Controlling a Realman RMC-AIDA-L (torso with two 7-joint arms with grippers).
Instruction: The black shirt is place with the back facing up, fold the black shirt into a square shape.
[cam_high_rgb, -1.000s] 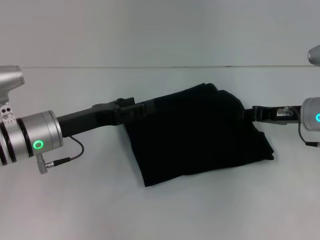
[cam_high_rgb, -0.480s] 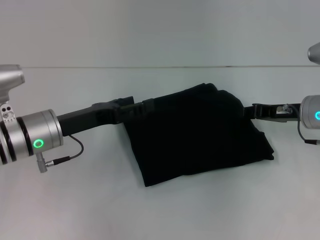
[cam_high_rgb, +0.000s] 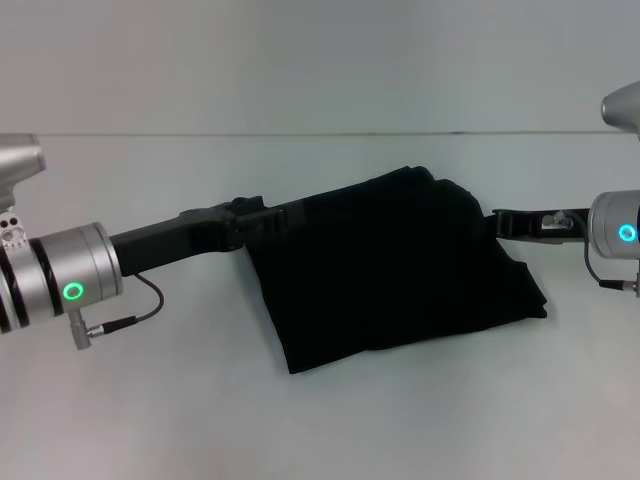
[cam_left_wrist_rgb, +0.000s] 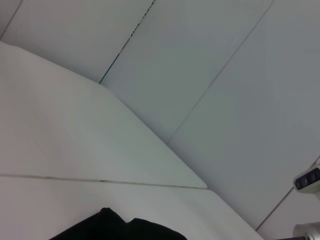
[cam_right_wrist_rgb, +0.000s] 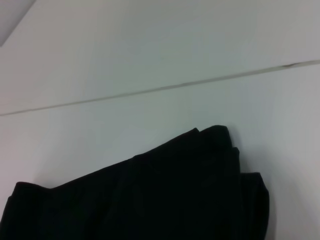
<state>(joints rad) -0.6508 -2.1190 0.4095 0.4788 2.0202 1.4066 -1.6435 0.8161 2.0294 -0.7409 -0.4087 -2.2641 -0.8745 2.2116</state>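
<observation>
The black shirt (cam_high_rgb: 400, 265) lies folded into a rough, slightly tilted square in the middle of the white table (cam_high_rgb: 150, 400). No lettering shows on it. My left gripper (cam_high_rgb: 272, 214) reaches in from the left and sits at the shirt's upper left edge, dark against the cloth. My right gripper (cam_high_rgb: 500, 222) comes in from the right and sits at the shirt's upper right edge. The left wrist view catches only a far corner of the black shirt (cam_left_wrist_rgb: 120, 227). The right wrist view shows the layered folded edge of the black shirt (cam_right_wrist_rgb: 150, 195).
A plain grey wall (cam_high_rgb: 300, 60) rises behind the table's far edge. Bare white tabletop surrounds the shirt on all sides. A cable (cam_high_rgb: 140, 300) hangs from my left wrist above the table.
My left gripper has drawn back a little to the left along the shirt's upper edge. My right arm has shifted slightly left towards the shirt. The shirt has kept its shape.
</observation>
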